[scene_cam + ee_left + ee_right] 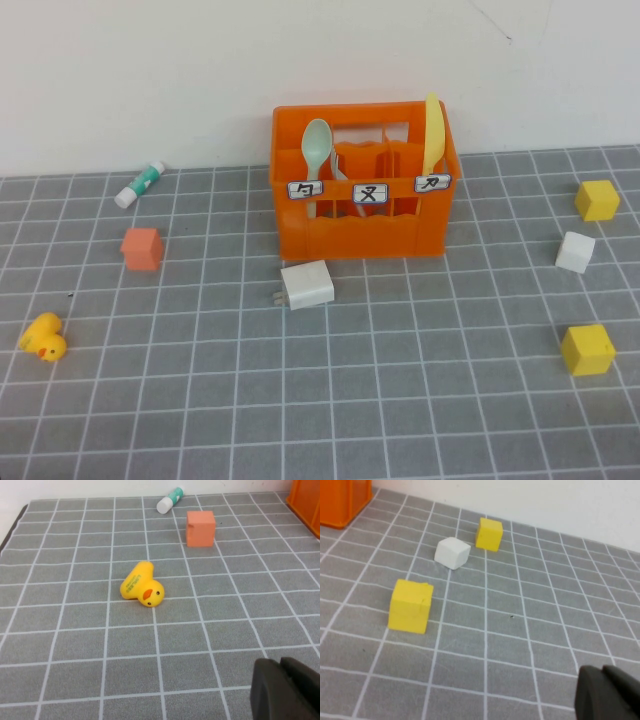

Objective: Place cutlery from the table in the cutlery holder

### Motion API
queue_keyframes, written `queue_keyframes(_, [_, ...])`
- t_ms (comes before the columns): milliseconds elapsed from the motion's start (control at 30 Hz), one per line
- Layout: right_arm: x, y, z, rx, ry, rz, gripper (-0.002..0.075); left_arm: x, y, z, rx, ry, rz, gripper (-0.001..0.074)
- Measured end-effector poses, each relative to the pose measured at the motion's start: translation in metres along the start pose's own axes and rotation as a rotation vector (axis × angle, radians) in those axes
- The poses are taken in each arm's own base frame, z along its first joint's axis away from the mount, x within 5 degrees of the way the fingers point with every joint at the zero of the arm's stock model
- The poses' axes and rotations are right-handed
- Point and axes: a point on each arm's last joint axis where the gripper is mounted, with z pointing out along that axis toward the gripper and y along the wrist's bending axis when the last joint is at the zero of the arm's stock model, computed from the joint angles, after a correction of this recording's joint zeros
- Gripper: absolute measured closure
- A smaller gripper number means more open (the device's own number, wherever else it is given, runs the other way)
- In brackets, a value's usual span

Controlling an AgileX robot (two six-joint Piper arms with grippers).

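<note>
The orange cutlery holder [365,235] stands upright at the back middle of the grey grid table [400,380]. A mint-green spoon [317,145] stands in its left compartment and a pale yellow knife [432,130] in its right one. A grey fork [342,190] shows only partly behind the middle slats. No cutlery lies on the table. In the left wrist view my left gripper [280,664] hovers shut and empty over bare table near a yellow duck [142,586]. My right gripper [602,671] is likewise shut and empty, short of a yellow cube [410,606]. Neither arm shows in the high view.
A white charger plug [307,285] lies just in front of the holder. At the left are a white-and-green tube [140,183], a small orange cube [142,248] and the duck [44,337]. At the right sit two yellow cubes [597,200] [587,349] and a white cube [575,251].
</note>
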Motion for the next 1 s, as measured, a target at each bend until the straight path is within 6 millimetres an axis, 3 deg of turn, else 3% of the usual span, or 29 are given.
queue_keyframes(1000, [0.0035, 0.0001, -0.0004, 0.024, 0.047, 0.166, 0.0729, 0.0000, 0.0000, 0.0000, 0.000, 0.000, 0.000, 0.0735])
